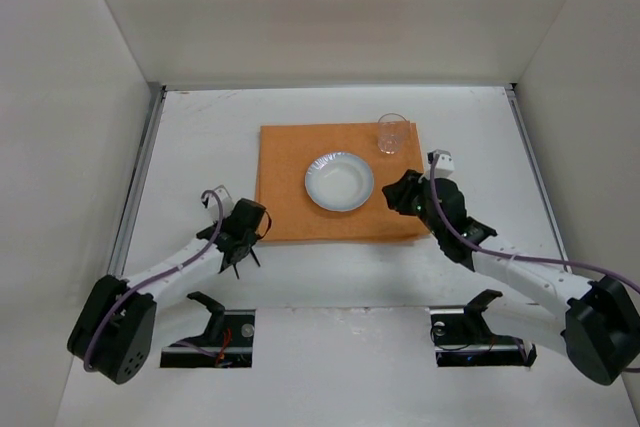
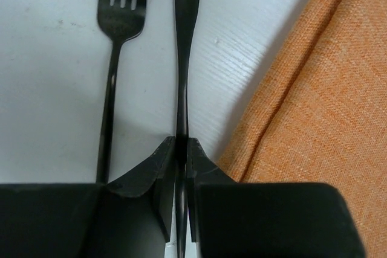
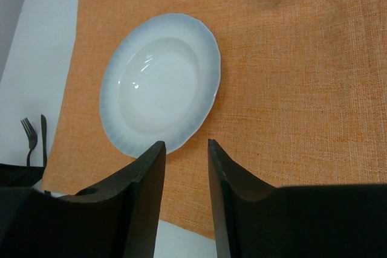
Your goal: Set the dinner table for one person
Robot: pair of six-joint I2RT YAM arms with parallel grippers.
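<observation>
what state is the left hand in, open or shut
Shut: the left hand pinches the handle of the black knife, beside the fork.

Layout, top view. Orange rectangular cloth placemat (image 1: 285,187) lies on the flat white dinner table (image 1: 200,147), mid-width, toward the far side. Round shallow pale ceramic plate (image 1: 339,181) sits on the placemat, near its middle. Clear glass tumbler (image 1: 392,134) stands upright on the placemat's far right corner, apart from the plate. Black metal fork (image 2: 123,19) and black metal knife (image 2: 183,46) lie on the table off the placemat's near left corner, side by side and not touching. The knife lies between fork and placemat, its handle between the fingers of the left gripper (image 2: 181,149).
</observation>
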